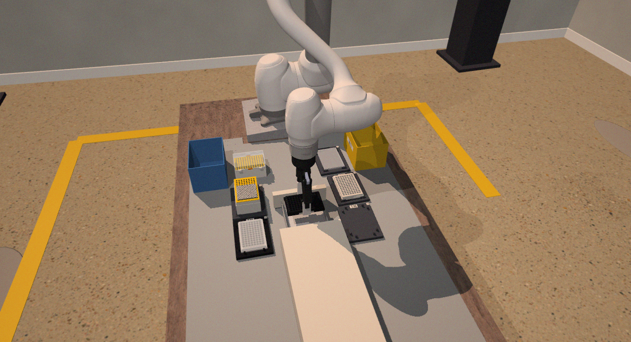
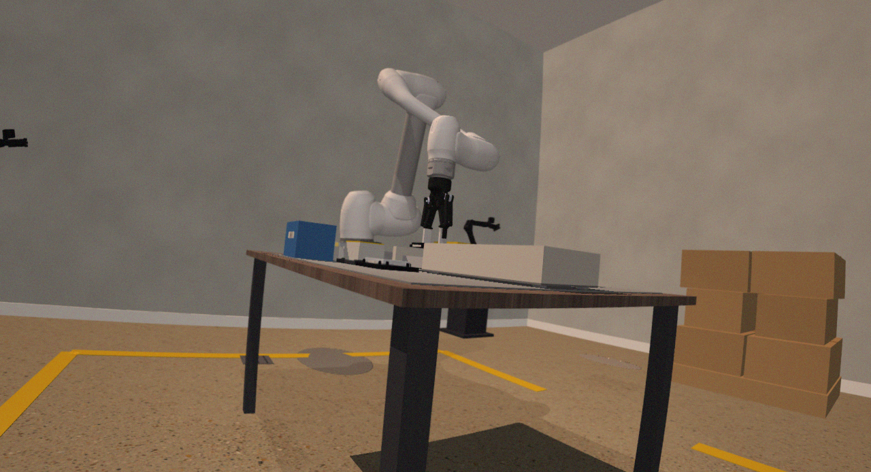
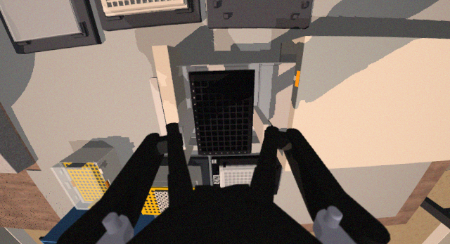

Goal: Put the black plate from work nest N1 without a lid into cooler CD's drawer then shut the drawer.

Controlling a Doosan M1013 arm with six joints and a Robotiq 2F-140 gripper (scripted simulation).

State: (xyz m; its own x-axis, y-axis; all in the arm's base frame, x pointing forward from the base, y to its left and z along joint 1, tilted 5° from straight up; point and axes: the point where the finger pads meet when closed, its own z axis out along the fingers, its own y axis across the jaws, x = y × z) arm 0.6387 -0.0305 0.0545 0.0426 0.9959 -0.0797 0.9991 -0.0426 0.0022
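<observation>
Plate lowering into the open drawer.
Black plate, pinched by the tool, hangs over the drawer place nearest the arm's base; next it must sink flat inside the ribs, then release.

The arm is smooth off-white, built of rounded, bulbous joint housings joined by curved tubular links. A grey ribbed collar ends the last link. Below it sits a matte black gripper with long, slender, linked fingers and two pale grey round studs near its body.
</observation>
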